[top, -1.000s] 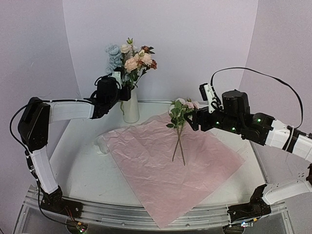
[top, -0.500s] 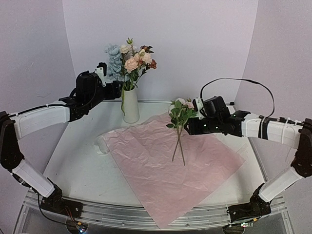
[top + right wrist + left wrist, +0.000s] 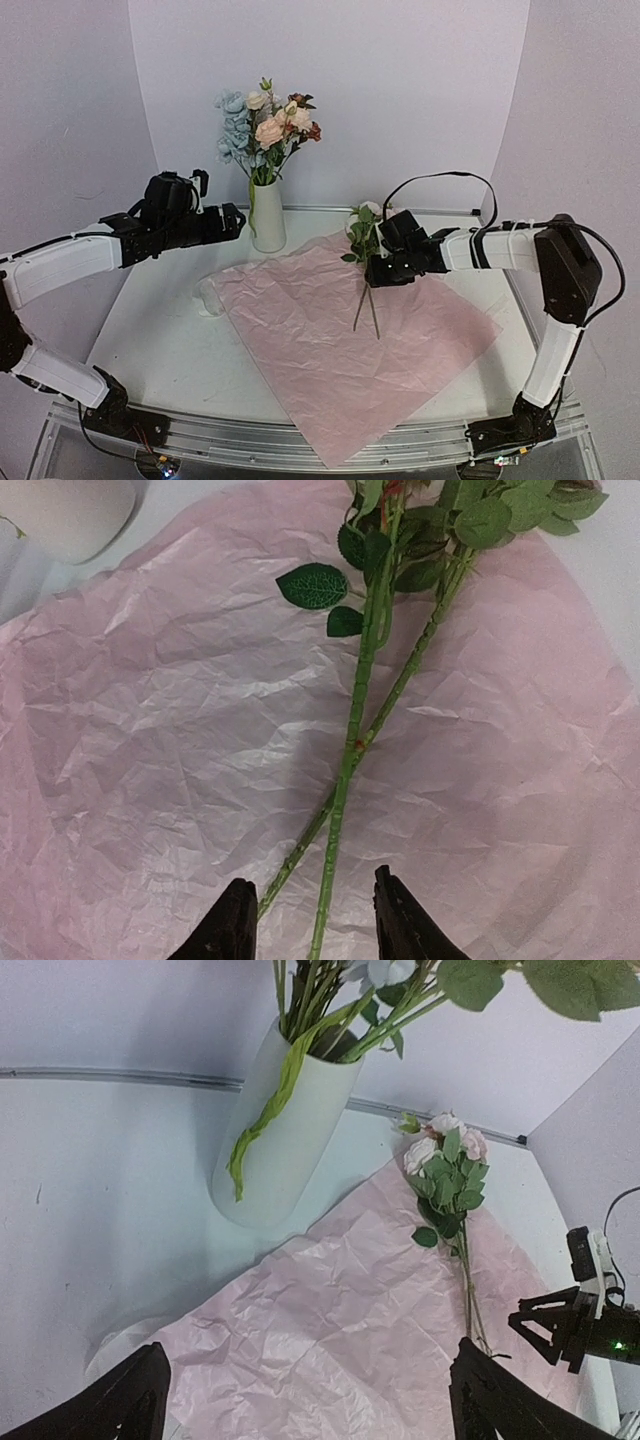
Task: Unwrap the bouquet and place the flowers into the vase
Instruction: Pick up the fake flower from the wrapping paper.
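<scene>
- Two flower stems [image 3: 352,750] lie crossed on the flat pink paper sheet [image 3: 330,350]. Their pale pink heads and leaves point toward the far wall, their bare ends toward the arms.
- Most of the task looks done. The standing bunch [image 3: 270,125] fills the off-white vase [image 3: 268,225] at the back of the table [image 3: 160,340], just beside the sheet's far left corner.
- Right pincer [image 3: 315,910] hangs low over the lower part of the stems with its jaws partly apart. One stem runs between them and the other ends close by one finger. Nothing is clamped yet.
- Left pincer [image 3: 236,222] is spread wide and empty, held just left of the vase and above the table.
- Likely slip: the jaws trap only the stem between them, leaving the other on the sheet, or press down on that second stem.
- Thin round stems could roll or twist out of a shallow pinch near their ends, and the leafy heads would then droop.
- Closing this low may catch the crinkled paper too. Lifting would then drag the sheet, which lies just beside the vase.
- Narrow and top-heavy, the vase has a crowded mouth, so a stem pushed in at a slant could snag on the bunch or tip the vase.
</scene>
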`<state>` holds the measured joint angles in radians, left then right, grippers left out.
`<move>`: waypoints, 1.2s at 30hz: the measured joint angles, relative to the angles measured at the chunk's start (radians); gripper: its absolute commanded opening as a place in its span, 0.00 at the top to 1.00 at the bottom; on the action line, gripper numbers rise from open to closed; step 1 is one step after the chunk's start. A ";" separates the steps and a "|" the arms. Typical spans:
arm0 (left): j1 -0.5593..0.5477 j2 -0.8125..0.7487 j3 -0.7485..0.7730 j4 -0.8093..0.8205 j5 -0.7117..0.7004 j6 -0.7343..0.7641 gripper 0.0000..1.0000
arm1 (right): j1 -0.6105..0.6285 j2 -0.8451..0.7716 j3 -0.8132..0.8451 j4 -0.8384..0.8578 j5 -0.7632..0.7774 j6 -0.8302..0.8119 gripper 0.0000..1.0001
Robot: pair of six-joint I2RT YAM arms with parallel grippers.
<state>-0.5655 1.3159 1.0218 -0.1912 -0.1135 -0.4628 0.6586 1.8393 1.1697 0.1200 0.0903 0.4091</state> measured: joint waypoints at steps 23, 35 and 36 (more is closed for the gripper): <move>0.000 0.017 -0.009 -0.127 0.014 -0.096 0.01 | 0.000 0.195 0.082 -0.002 0.027 0.020 0.90; 0.000 0.051 -0.002 -0.128 0.120 -0.094 0.05 | -0.001 0.155 0.077 -0.011 0.026 0.034 1.00; 0.000 0.056 0.001 -0.128 0.132 -0.095 0.06 | -0.001 0.136 0.072 -0.013 0.025 0.035 1.00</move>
<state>-0.5655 1.3716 1.0229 -0.3191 0.0185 -0.5576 0.6575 1.9750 1.2414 0.1070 0.1157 0.4436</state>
